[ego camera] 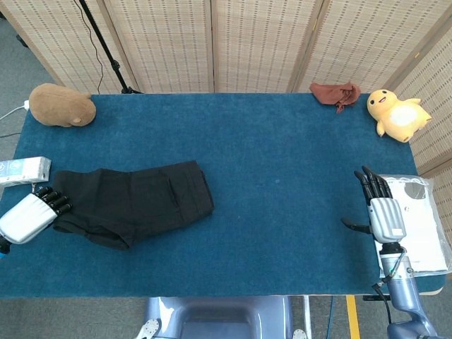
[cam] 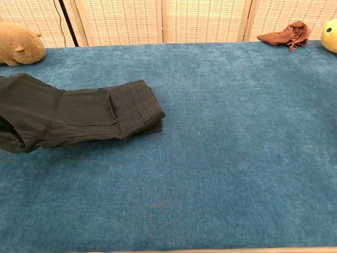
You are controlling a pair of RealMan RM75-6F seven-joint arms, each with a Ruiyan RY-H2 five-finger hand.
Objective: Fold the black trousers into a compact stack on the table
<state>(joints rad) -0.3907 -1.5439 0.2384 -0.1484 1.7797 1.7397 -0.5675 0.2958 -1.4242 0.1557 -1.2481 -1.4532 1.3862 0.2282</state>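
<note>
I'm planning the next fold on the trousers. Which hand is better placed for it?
Left, probably. The left hand already grips the trousers at their left end. The right hand rests open by the table's right edge, far from them.

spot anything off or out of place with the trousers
Yes: the trousers sit at the table's left edge, not centred, the left hand gripping their end. The fold is loose and uneven.

The left hand (ego camera: 28,217) has a smooth silver-white shell over its back and black fingers (ego camera: 51,198). The right hand (ego camera: 380,212) matches it: pale silver back plate, black fingers (ego camera: 373,183), then a blue-grey metallic forearm with thin dark cables at the wrist.
</note>
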